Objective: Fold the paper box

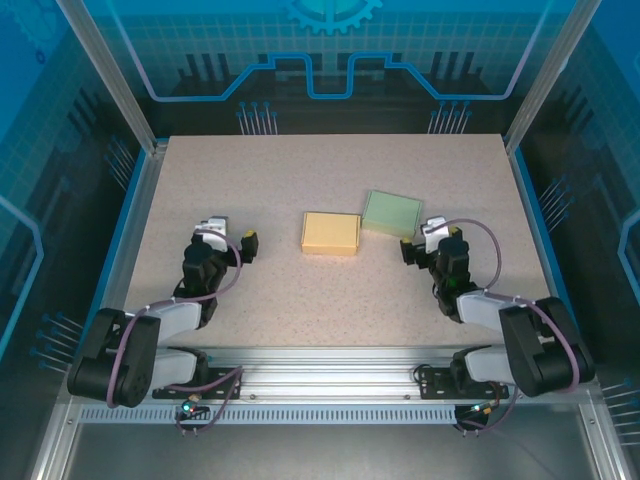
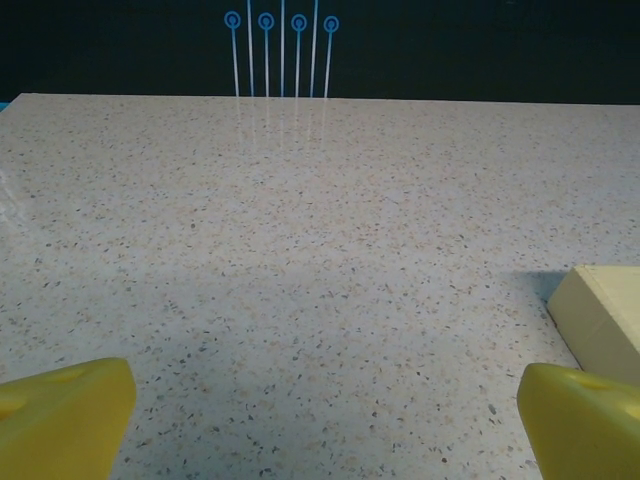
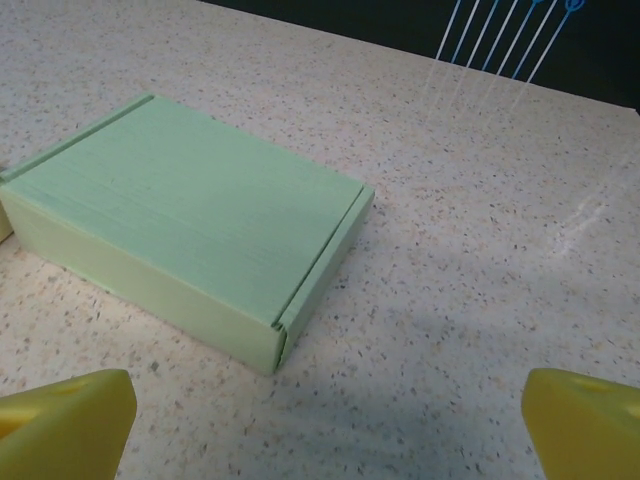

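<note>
Two flat paper boxes lie near the middle of the speckled bench (image 1: 300, 300), both with their lids down. The yellow box (image 1: 331, 232) sits just left of centre, and the green box (image 1: 391, 212) lies just beside it to the right and a little farther away, turned at a slight angle. The green box's near left corner comes right up to the yellow box's far right corner. Whether they actually touch cannot be told.

The left claw (image 1: 232, 238) rests low over the bench to the left of the yellow box, apart from it, with its fingers spread wide and nothing between them. In the left wrist view its yellow fingertips (image 2: 62, 415) stand at the two bottom corners, bare bench (image 2: 300, 250) stretches ahead, and a corner of the yellow box (image 2: 605, 318) shows at the right edge, beyond the right fingertip.

The right claw (image 1: 430, 242) sits just near and right of the green box, also spread wide and holding nothing. In the right wrist view its yellow fingertips (image 3: 65, 420) frame the bottom of the picture. The green box (image 3: 180, 220) lies ahead and to the left on the bench (image 3: 480, 220), flat, with its near right corner pointing toward the claw (image 3: 320, 430). A seam runs along its right side where the lid tucks in, and a narrow strip edges the top on the far left side. The box is clear of both fingertips.
</note>
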You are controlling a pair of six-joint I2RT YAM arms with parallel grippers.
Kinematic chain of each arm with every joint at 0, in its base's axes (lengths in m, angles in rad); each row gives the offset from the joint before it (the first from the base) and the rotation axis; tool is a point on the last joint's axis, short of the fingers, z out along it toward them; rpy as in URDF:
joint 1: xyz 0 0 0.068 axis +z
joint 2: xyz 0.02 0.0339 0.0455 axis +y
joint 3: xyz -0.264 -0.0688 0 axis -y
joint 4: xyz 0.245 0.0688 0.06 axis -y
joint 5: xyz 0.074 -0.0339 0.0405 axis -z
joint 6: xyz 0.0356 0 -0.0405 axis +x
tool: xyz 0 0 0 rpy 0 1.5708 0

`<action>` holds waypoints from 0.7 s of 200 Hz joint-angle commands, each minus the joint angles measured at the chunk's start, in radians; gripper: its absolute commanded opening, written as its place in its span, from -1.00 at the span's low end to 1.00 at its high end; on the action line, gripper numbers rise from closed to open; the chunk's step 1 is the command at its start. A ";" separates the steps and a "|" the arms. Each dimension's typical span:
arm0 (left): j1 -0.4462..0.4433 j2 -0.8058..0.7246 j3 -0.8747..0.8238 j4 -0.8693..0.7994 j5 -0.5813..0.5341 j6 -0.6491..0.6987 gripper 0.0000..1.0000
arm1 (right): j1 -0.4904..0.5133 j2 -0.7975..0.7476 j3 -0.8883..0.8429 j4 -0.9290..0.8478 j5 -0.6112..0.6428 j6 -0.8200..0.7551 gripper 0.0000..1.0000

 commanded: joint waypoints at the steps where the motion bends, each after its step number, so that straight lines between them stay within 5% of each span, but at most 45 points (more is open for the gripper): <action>1: 0.011 -0.020 -0.025 0.054 0.043 -0.024 0.98 | -0.029 0.074 0.040 0.121 -0.066 -0.020 1.00; 37: 0.011 -0.021 -0.024 0.054 0.043 -0.023 0.98 | -0.098 0.181 0.086 0.145 -0.087 0.052 1.00; 44: 0.010 -0.021 -0.025 0.054 0.041 -0.024 0.98 | -0.103 0.172 0.137 0.035 -0.046 0.083 1.00; 54: 0.010 -0.022 -0.029 0.061 0.044 -0.023 0.98 | -0.139 0.173 0.136 0.031 -0.140 0.086 1.00; 140: 0.011 -0.064 -0.050 0.068 0.055 -0.016 0.98 | -0.132 0.171 0.136 0.023 -0.127 0.083 1.00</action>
